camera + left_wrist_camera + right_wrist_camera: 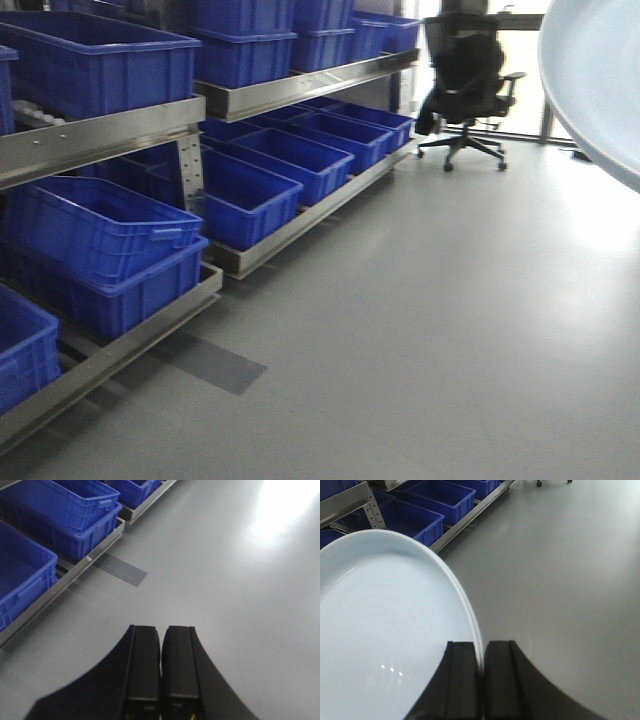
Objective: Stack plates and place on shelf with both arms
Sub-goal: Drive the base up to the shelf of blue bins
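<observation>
Right pincer [481, 649] is clamping the thin rim of a pale plate [385, 625], which is hanging in the air over the grey floor [560, 580], well apart from the shelf [110, 132]. Whether a second plate is lying under it, the views are not showing. Left pincer [161, 632] is sitting with its fingers pressed together on nothing, pointing at bare floor beside the lowest blue crates [65, 520].

You are relying on a single edge grip, so tilt is the thing you should be watching. Be holding the plate level and moving slowly, since a smooth rim is likely to be slipping under any swing. Be thinking about spreading the idle fingers and bringing them under the far rim before you are reaching in. Be choosing a spot on the shelf that a crate is not already filling.
</observation>
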Available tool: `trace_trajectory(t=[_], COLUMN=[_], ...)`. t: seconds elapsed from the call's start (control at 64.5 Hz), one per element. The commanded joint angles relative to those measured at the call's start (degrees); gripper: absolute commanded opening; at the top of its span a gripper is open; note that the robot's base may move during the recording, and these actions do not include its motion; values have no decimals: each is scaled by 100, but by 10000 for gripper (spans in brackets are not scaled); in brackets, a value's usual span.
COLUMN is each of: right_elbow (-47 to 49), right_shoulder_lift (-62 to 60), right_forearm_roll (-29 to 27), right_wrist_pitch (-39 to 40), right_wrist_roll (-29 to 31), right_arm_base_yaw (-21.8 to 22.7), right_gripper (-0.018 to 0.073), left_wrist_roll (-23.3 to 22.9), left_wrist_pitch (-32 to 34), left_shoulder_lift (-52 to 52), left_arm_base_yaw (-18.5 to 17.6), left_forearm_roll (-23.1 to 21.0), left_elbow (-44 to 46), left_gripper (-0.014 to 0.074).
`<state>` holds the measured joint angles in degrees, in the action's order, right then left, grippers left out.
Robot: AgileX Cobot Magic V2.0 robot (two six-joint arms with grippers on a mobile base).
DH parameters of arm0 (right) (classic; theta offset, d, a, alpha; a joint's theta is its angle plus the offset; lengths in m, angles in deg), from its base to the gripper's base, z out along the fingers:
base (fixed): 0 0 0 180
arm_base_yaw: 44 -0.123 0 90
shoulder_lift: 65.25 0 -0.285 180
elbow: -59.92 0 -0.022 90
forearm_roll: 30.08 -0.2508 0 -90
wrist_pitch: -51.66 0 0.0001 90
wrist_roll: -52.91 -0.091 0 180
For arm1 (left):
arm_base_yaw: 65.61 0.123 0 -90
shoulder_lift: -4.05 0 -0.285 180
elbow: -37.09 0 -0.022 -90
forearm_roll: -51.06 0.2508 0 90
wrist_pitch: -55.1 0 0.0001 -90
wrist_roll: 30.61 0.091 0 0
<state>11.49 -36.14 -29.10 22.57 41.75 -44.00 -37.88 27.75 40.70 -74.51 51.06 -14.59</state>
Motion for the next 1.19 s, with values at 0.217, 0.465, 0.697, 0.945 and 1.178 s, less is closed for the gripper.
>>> trace_trajectory(t=[0.217, 0.465, 0.697, 0.945, 1.178], right_elbow=[186, 186, 186, 186, 186], right_shoulder_lift=[75, 75, 76, 76, 76], right_forearm_roll=[6, 6, 6, 6, 6], right_wrist_pitch=[556, 556, 556, 556, 556], right_wrist_roll=[23, 23, 23, 23, 23], right_arm_base_yaw=[26, 26, 4, 4, 4], right_gripper=[24, 24, 24, 24, 24], left_wrist_roll=[-46, -46, -46, -46, -46], left_wrist_pitch=[465, 465, 465, 465, 465], left_shoulder_lift=[59, 59, 59, 59, 59], left_arm_base_yaw=[8, 8, 8, 8, 8], left_forearm_roll=[-40, -40, -40, -40, -40], left_elbow=[165, 165, 165, 165, 165], left_gripper=[87, 87, 87, 87, 87])
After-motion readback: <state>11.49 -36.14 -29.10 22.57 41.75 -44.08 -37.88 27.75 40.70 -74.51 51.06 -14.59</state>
